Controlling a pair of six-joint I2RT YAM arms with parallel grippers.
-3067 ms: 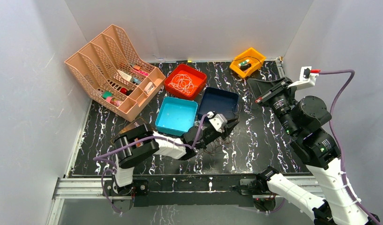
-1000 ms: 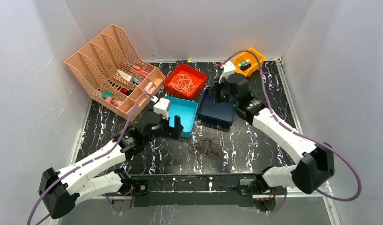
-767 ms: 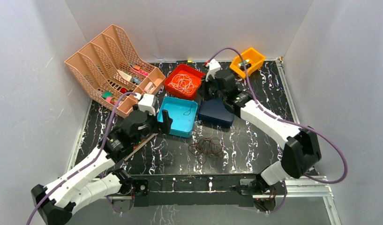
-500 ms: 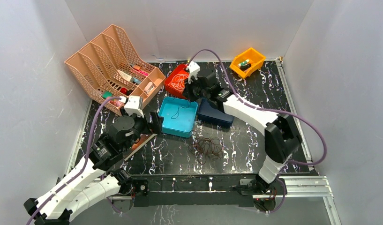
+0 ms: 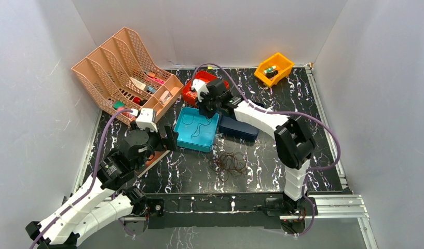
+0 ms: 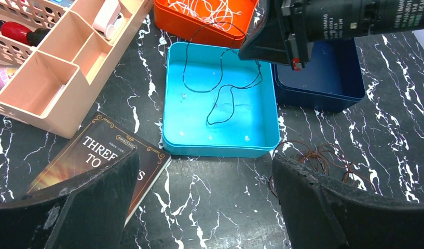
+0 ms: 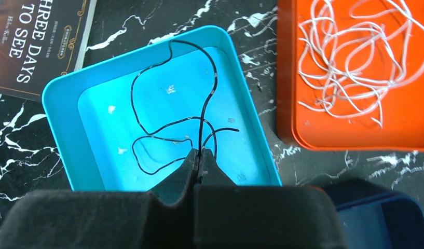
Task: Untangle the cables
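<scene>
**Right arm swings a black cable into the tray.** The right gripper (image 7: 197, 155), jaws pinched tight on the black cable (image 7: 202, 111), hangs over the back edge of the teal tray (image 5: 185, 136). It is just in front of the orange tray (image 7: 303, 129). A second ago it stood farther right, over the navy tray (image 5: 245, 130). It has since swung left across the table (image 5: 313, 98), and its forearm now lies above the navy tray's back edge.

The teal tray, bare a second ago, now carries most of the black cable. Loose loops lie on its floor, and one strand rises from them to the closed fingertips.

The left gripper (image 6: 204, 171) is spread wide and holds nothing. A second ago its fingers stood over the teal tray. It has drawn back to the left and now hovers over the table near the tray's front left corner, beside the book (image 6: 95, 155). Three seconds ago it was down over the brown cable (image 5: 229, 163).

That brown cable lies in a loose coil on the table in front of the teal and navy trays. It is where it lay a second ago, and neither arm touches it. The white cable (image 7: 350, 57) sits tangled in the orange tray, partly hidden from above by the right wrist. The rack (image 5: 111, 62) stands at back left, unmoved.
</scene>
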